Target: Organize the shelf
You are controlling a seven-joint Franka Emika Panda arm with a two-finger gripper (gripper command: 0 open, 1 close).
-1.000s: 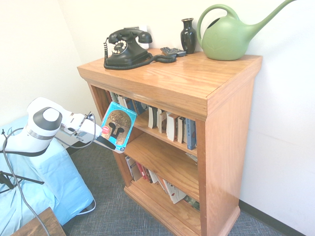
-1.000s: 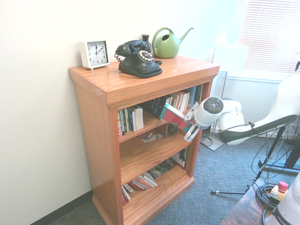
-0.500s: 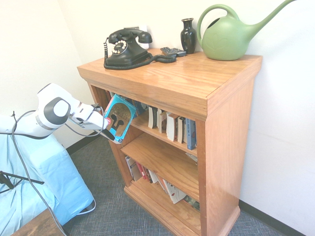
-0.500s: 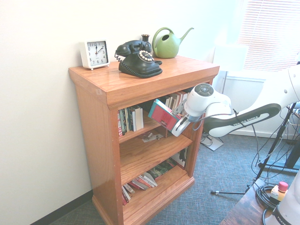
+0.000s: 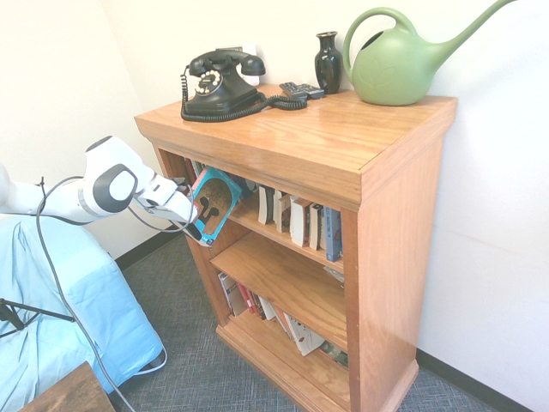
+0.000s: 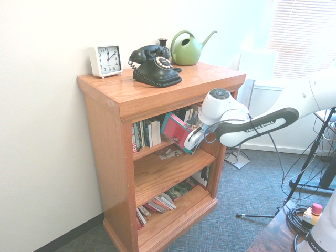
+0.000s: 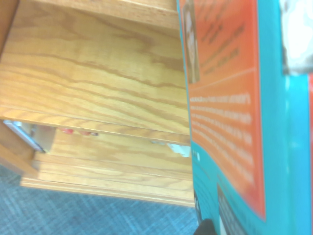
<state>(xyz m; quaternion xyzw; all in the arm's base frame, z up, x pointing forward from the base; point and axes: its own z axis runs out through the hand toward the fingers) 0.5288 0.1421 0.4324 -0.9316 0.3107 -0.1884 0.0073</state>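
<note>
Print on the teal book (image 7: 230, 122) is blurred, its far side cut off by the frame

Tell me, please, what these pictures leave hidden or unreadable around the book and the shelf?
- Book title: too small in both exterior views; its back-cover print is blurred in the wrist view.
- Shelf top-tier slot behind the book: blocked in both exterior views.
- Clock: hidden behind the phone in the first exterior view.
</note>
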